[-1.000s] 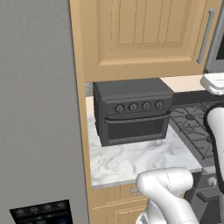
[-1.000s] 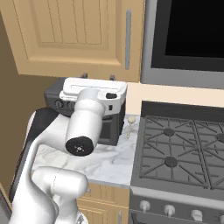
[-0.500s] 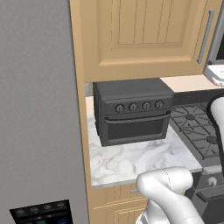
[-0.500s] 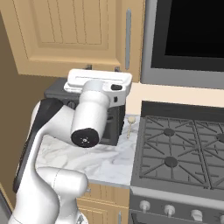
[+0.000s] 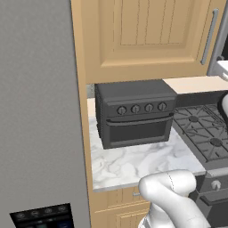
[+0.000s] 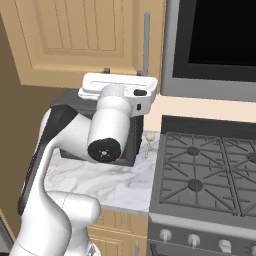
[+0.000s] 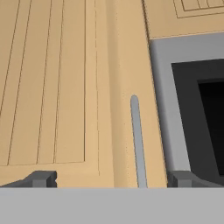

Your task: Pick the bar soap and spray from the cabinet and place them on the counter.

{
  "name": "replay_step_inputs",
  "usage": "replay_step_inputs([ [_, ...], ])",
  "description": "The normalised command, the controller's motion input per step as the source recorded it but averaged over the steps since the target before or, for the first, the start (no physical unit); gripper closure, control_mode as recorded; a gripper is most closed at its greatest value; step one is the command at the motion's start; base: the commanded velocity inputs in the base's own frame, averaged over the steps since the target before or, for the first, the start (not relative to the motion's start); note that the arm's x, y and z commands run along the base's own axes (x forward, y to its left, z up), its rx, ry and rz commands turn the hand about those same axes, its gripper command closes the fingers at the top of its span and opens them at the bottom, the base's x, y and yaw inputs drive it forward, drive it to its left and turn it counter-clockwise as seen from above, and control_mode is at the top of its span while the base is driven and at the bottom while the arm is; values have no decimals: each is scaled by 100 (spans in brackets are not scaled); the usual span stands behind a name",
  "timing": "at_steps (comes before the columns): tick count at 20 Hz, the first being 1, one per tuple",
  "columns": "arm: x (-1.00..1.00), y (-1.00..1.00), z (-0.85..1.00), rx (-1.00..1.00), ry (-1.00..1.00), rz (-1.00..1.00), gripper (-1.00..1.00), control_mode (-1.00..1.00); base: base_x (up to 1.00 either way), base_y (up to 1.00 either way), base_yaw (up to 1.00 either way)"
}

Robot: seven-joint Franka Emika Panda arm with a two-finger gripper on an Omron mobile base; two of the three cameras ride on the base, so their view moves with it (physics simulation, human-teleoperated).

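The cabinet [image 5: 151, 35] hangs on the wall above the counter [image 5: 133, 162], its grooved, panelled door shut and its long grey bar handle [image 5: 209, 38] standing upright along the door's right edge; the bar soap and the spray cannot be seen, the door hiding whatever is inside. In the right base view the arm rises from the lower left, and its hand is lifted up in front of the lower edge of the cabinet [image 6: 85, 40], close under the handle [image 6: 146, 42]. The gripper [image 7: 111, 178] is released, its two dark fingertips [image 7: 41, 178] spread wide apart and grasping nothing. In the hand view the handle [image 7: 138, 142] runs up between the two tips, nearer the right one and touching neither, with the door's grooved panel to its left. To its right sits the grey frame of a microwave [image 7: 192, 105] with a dark window. On the white marble counter [image 6: 110, 182] stands a dark toaster oven [image 5: 136, 113] with four knobs in a row, pushed back under the cabinet, and just to the right of the counter lies the dark stove top [image 6: 210, 175] with its grates
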Motion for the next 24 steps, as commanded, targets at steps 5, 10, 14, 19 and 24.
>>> replay_step_inputs([
  [5, 12, 0, -6, 0, 0, 0, -100, -100, 0, 0, 0],
  [10, 20, 0, -11, 0, -1, 0, -100, -100, 0, 0, 0],
  [14, 18, 0, -3, 0, -1, 0, -100, -100, 0, 0, 0],
  [19, 20, 0, 0, 1, 0, 0, -100, -100, 0, 0, 0],
  [24, 15, -5, 6, 4, 0, 0, -100, -100, 0, 0, 0],
])
